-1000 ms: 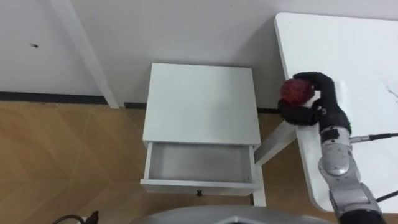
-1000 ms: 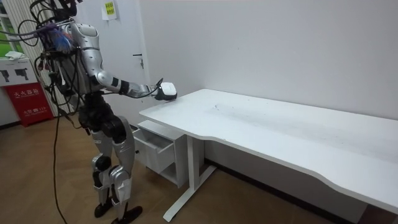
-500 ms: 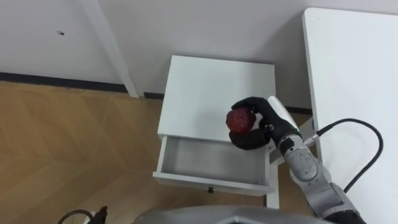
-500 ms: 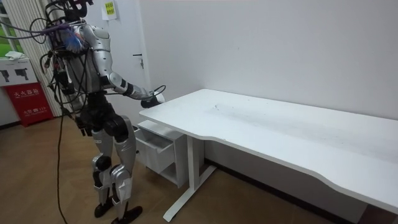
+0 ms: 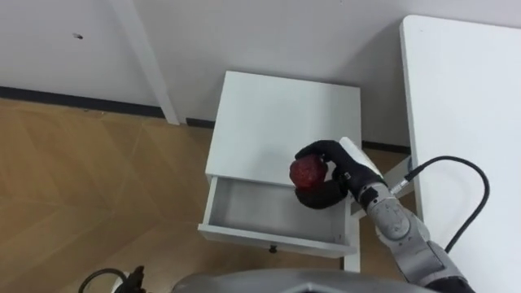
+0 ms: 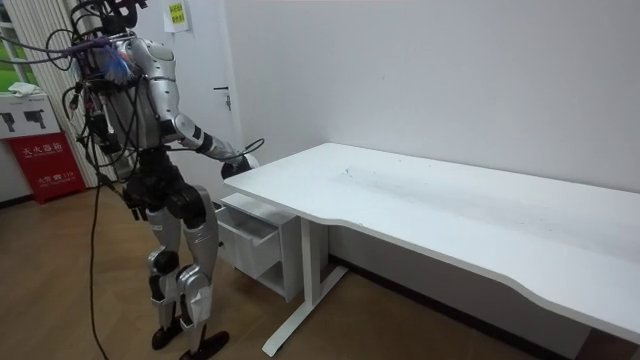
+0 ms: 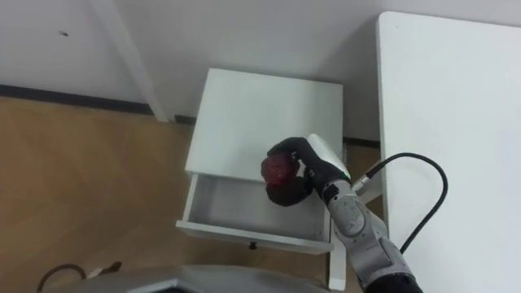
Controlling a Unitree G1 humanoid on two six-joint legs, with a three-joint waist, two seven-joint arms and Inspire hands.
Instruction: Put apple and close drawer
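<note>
I read the red apple (image 5: pixel 306 171) as grasped in the right hand (image 5: pixel 337 174), fingers and thumb curled round it. From the head camera it sits over the line where the top of the white cabinet (image 5: pixel 281 122) meets its open drawer (image 5: pixel 260 213). The apple is not in the drawer, which is pulled out toward the robot. The white table (image 5: pixel 464 122) lies just to the right of the cabinet. In the room view the robot stands upright at the table's end, right arm reaching forward.
</note>
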